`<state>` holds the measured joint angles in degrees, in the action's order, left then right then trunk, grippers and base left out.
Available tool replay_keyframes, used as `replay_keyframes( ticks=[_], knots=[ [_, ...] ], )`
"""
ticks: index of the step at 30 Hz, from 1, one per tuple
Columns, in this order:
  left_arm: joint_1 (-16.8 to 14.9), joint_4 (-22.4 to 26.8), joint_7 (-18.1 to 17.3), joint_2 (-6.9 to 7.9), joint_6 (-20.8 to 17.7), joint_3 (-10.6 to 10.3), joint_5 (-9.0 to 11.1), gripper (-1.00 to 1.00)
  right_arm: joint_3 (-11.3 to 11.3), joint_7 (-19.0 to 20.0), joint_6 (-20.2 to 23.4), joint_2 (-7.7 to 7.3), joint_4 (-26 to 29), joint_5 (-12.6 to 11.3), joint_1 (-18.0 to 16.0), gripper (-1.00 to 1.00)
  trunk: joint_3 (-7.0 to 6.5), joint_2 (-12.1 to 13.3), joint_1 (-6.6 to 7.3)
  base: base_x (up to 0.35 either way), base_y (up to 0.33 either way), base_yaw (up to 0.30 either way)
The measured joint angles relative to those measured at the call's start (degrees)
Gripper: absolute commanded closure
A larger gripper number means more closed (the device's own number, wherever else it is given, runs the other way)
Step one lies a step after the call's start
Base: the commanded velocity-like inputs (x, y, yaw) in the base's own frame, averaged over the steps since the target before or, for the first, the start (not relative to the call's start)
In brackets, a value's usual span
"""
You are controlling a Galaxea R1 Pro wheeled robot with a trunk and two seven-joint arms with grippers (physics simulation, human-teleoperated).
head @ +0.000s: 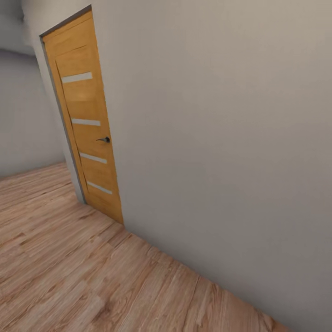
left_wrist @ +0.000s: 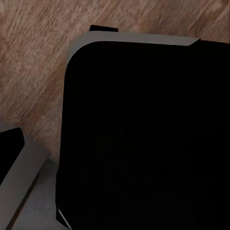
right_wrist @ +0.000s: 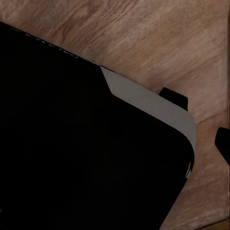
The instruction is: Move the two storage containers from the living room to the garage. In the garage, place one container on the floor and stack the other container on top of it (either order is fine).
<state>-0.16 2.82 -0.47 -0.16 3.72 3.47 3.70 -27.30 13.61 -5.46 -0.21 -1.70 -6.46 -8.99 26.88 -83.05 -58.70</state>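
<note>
The storage containers are out of view. In the head view I face a plain pale wall [head: 221, 138] that runs away to the left, with light wood planks [head: 69, 276] below it. Both wrist views look down at my own black base [left_wrist: 143, 134] [right_wrist: 81, 143] with its grey rim, over the same wood planks [left_wrist: 33, 72] [right_wrist: 143, 38].
A shut honey-coloured wooden door [head: 87, 124] with pale horizontal strips and a dark lever handle [head: 105, 139] is set in the wall at the left. Past it the wall corner opens to more planked room at the far left [head: 27, 184].
</note>
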Motion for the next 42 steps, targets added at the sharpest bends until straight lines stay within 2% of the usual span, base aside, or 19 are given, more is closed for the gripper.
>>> replay_keyframes(
  ticks=[9, 30, 42],
  knots=[
    [0.0, 0.0, 0.0, 0.04, 0.0, 0.1, 0.1, -1.00, 0.0, 0.0, 0.0, 0.02, 0.0, 0.0, 0.0, -1.00, 0.00, 0.0, -0.02, 0.166, 0.000, 0.272],
    [0.0, 0.0, 0.1, 0.09, 0.0, 0.1, 0.1, -1.00, 0.0, 0.0, 0.0, 0.03, 0.0, 0.0, 0.0, -1.00, 0.00, 0.0, -0.03, 0.006, 0.000, 0.274],
    [0.0, 0.0, 0.1, 0.06, 0.0, 0.1, 0.2, -1.00, 0.0, 0.0, 0.0, 0.03, 0.0, 0.0, 0.0, -1.00, 0.00, 0.0, 0.00, 0.303, 0.000, 0.275]
  ],
)
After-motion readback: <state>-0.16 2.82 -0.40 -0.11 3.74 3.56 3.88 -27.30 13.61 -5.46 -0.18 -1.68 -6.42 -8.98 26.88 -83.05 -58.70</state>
